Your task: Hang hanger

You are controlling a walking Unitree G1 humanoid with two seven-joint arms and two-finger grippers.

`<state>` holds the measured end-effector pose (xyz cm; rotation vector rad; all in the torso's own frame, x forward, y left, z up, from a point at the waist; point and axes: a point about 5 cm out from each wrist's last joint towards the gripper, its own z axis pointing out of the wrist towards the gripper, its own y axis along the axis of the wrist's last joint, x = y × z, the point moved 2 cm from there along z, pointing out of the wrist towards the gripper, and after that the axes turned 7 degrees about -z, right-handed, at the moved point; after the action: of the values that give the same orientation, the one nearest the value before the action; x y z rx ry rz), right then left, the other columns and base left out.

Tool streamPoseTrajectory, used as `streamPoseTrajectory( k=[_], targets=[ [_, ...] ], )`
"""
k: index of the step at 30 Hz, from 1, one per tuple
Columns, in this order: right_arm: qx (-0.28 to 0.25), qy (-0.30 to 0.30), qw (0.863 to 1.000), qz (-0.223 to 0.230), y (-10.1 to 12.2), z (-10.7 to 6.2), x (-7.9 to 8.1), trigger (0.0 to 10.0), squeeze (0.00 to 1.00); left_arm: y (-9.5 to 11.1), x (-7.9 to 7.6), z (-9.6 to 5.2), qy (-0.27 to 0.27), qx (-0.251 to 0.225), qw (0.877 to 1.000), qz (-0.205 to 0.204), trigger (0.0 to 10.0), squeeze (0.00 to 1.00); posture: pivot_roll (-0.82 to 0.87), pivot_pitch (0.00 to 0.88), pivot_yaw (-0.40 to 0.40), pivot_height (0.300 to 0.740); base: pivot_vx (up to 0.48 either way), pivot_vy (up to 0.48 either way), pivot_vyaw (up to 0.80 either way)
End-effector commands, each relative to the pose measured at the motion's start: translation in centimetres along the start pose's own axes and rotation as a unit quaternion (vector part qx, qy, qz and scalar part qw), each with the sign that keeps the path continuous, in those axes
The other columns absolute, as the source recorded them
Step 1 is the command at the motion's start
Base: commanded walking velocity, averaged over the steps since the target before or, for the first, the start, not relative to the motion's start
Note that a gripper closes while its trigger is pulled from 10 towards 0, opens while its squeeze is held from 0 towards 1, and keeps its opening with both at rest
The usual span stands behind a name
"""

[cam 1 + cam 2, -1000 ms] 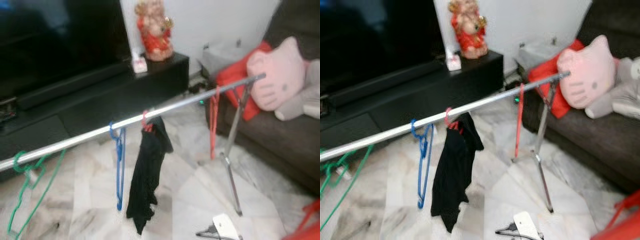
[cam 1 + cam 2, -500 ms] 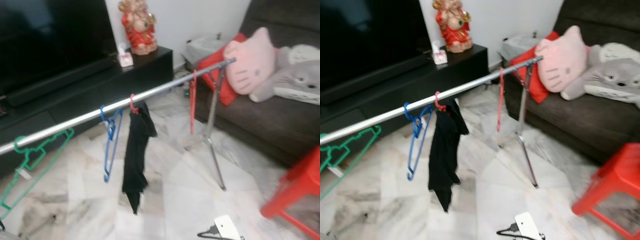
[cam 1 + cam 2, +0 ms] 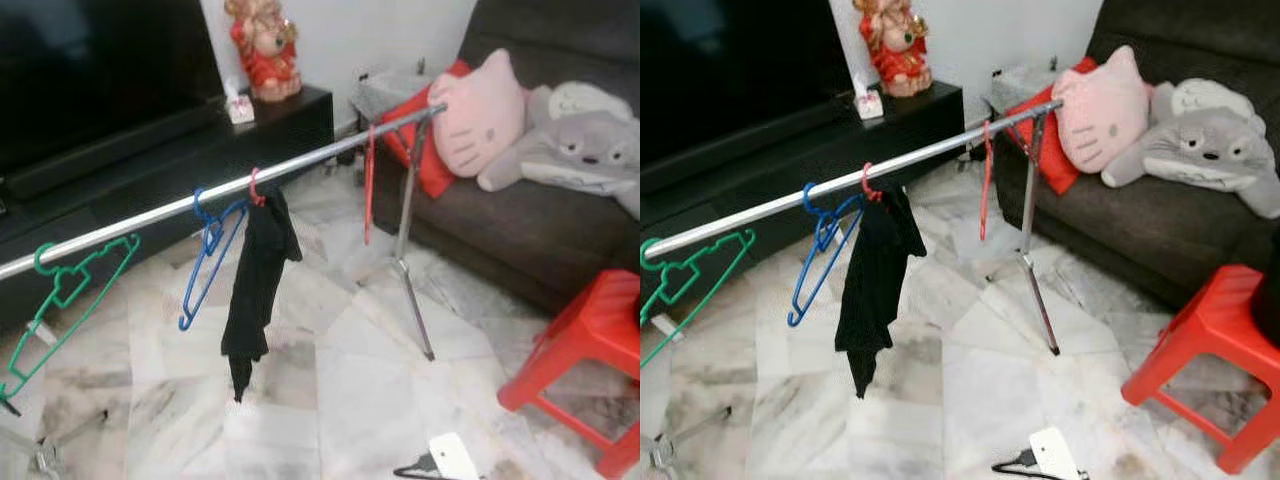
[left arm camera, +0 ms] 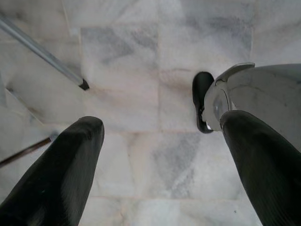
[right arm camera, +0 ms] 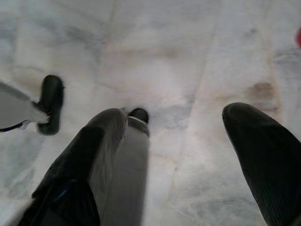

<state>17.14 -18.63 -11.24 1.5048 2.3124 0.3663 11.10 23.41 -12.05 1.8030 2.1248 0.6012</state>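
A silver clothes rail [image 3: 300, 165] runs across the room from the near left to the far right. Along it hang a green hanger [image 3: 62, 300], a blue hanger [image 3: 207, 262], a red hanger carrying a black garment [image 3: 255, 290], and a bare red hanger [image 3: 368, 190]. Low in view, over the marble floor, is a white piece [image 3: 445, 460] with a black cable on it. My left gripper [image 4: 160, 155] points down at the floor, open and holding nothing. My right gripper [image 5: 183, 155] also hangs open over the floor, beside my own leg and foot.
A red plastic stool [image 3: 585, 355] stands at the near right. Beyond it a dark sofa [image 3: 500, 225] holds plush toys and a red cushion. A black TV stand [image 3: 170, 150] with a figurine [image 3: 262, 45] lines the far wall. The rail's splayed leg [image 3: 412, 300] reaches onto the floor.
The whole picture has shifted: my camera has drawn back and turned, so the rail sits farther off and the red stool has come into view. The hangers stay in place.
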Motion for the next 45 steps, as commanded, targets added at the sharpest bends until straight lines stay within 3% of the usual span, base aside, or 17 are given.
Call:
streamPoseTrajectory(
  k=[1,5,11,22,24,28,37,45],
  targets=[
    [-0.009,-0.006,1.000,0.002,0.7,0.0,-0.4,10.0,0.00,0.0,0.4,0.0,0.009,0.006,1.000,0.002,10.0,0.00,-0.07,0.000,0.049,0.732,0.000,0.000,0.00],
    [-0.010,-0.008,1.000,-0.001,0.7,0.0,-0.5,10.0,0.00,0.0,0.4,0.0,0.009,0.006,1.000,0.002,10.0,0.00,-0.07,0.000,0.048,0.732,0.000,0.000,0.00],
    [-0.004,-0.017,1.000,-0.003,0.6,0.0,-0.7,10.0,0.00,-1.5,1.8,-0.6,0.018,0.023,1.000,-0.005,10.0,0.00,-0.08,0.000,0.044,0.732,0.000,0.000,-0.71],
    [0.000,-0.017,1.000,-0.008,0.6,0.0,-0.8,10.0,0.00,-1.0,0.7,-0.3,0.006,0.013,1.000,-0.002,10.0,0.00,-0.08,0.000,0.041,0.732,0.000,0.000,-0.77],
    [0.000,-0.017,1.000,-0.008,0.5,0.0,-0.8,10.0,0.00,-1.0,0.4,-0.3,0.000,0.015,1.000,0.018,10.0,0.00,-0.08,0.000,0.041,0.732,0.000,-0.240,-0.77],
    [0.000,-0.017,1.000,-0.008,0.6,0.0,-0.8,10.0,0.00,-1.0,0.5,-0.3,0.007,0.013,1.000,0.000,10.0,0.00,-0.08,0.000,0.041,0.732,0.000,-0.317,-0.76],
    [0.000,-0.017,1.000,-0.007,0.6,0.0,-0.9,10.0,0.00,-0.6,0.2,-0.2,-0.004,0.006,1.000,0.028,10.0,0.00,-0.08,0.000,0.042,0.732,0.000,0.000,-0.76],
    [0.000,-0.017,1.000,-0.007,0.6,0.0,-0.9,10.0,0.00,-0.6,0.2,-0.2,0.000,0.006,1.000,0.020,10.0,0.00,-0.08,0.000,0.043,0.732,0.000,0.000,-0.76]
  ],
)
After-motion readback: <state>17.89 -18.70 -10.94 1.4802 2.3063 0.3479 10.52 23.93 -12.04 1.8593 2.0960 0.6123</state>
